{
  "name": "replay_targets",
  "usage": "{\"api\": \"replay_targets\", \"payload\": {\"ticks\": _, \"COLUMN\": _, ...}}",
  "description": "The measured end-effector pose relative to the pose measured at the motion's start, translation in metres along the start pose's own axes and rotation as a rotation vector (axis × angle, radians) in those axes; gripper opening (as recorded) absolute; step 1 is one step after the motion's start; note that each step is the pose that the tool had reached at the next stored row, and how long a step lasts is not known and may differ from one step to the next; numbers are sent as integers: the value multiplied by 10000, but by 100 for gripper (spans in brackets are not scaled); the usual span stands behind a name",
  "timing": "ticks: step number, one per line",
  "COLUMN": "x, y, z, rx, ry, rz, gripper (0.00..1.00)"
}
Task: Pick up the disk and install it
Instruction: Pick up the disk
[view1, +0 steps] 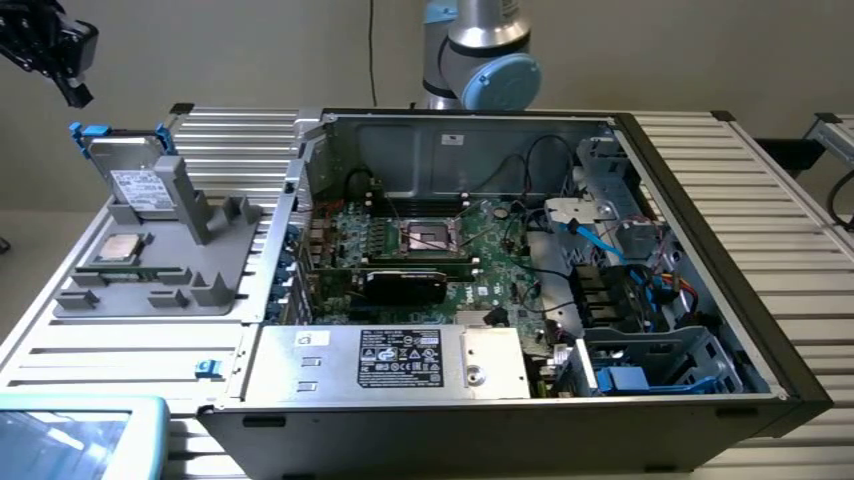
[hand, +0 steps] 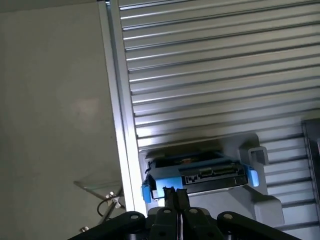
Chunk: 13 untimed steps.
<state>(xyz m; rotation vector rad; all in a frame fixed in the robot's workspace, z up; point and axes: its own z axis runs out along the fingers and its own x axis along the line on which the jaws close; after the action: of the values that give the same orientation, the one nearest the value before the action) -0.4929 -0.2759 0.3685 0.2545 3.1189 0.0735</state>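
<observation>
Pincer (hand: 175, 192) hanging closed and empty above the grey holder (view1: 167, 262).
Its linkage is being cut off by the frame edge; the disk (view1: 134, 175) is standing upright in the holder on the bench (view1: 120, 345), a holder post hiding one edge.

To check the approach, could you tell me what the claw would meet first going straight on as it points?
Probably the upper edge of the rectangular silver-grey metal hard drive in its blue plastic carrier; the shut claw aims at it, though depth is unclear.
</observation>
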Motion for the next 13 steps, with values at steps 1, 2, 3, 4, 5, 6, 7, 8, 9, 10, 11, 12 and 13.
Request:
{"api": "replay_targets", "payload": {"ticks": 1, "x": 0, "y": 0, "z": 0, "rx": 1, "ry": -4, "rz": 153, "gripper": 11}}
{"api": "replay_targets", "payload": {"ticks": 2, "x": -1, "y": 0, "z": 0, "rx": 2, "ry": -12, "rz": 323, "gripper": 11}}
{"api": "replay_targets", "payload": {"ticks": 3, "x": -1, "y": -1, "z": 0, "rx": 4, "ry": -19, "rz": 492, "gripper": 11}}
{"api": "replay_targets", "payload": {"ticks": 4, "x": -1, "y": -1, "z": -1, "rx": 5, "ry": -28, "rz": 676, "gripper": 11}}
{"api": "replay_targets", "payload": {"ticks": 5, "x": -1, "y": -1, "z": -1, "rx": 7, "ry": -35, "rz": 840, "gripper": 11}}
{"api": "replay_targets", "payload": {"ticks": 6, "x": -1, "y": 0, "z": -1, "rx": 8, "ry": -43, "rz": 1003, "gripper": 11}}
{"api": "replay_targets", "payload": {"ticks": 7, "x": -1, "y": 0, "z": 0, "rx": 9, "ry": -51, "rz": 1160, "gripper": 11}}
{"api": "replay_targets", "payload": {"ticks": 8, "x": -1, "y": 0, "z": 0, "rx": 10, "ry": -59, "rz": 1318, "gripper": 11}}
{"api": "replay_targets", "payload": {"ticks": 9, "x": -1, "y": 0, "z": 0, "rx": 11, "ry": -66, "rz": 1475, "gripper": 11}}
{"api": "replay_targets", "payload": {"ticks": 10, "x": -1, "y": 0, "z": -1, "rx": 13, "ry": -73, "rz": 1635, "gripper": 11}}
{"api": "replay_targets", "payload": {"ticks": 11, "x": -1, "y": 0, "z": 0, "rx": 14, "ry": -82, "rz": 1810, "gripper": 11}}
{"api": "replay_targets", "payload": {"ticks": 12, "x": -1, "y": 0, "z": 0, "rx": 15, "ry": -90, "rz": 1971, "gripper": 11}}
{"api": "replay_targets", "payload": {"ticks": 13, "x": -1, "y": 0, "z": 0, "rx": 16, "ry": -98, "rz": 2131, "gripper": 11}}
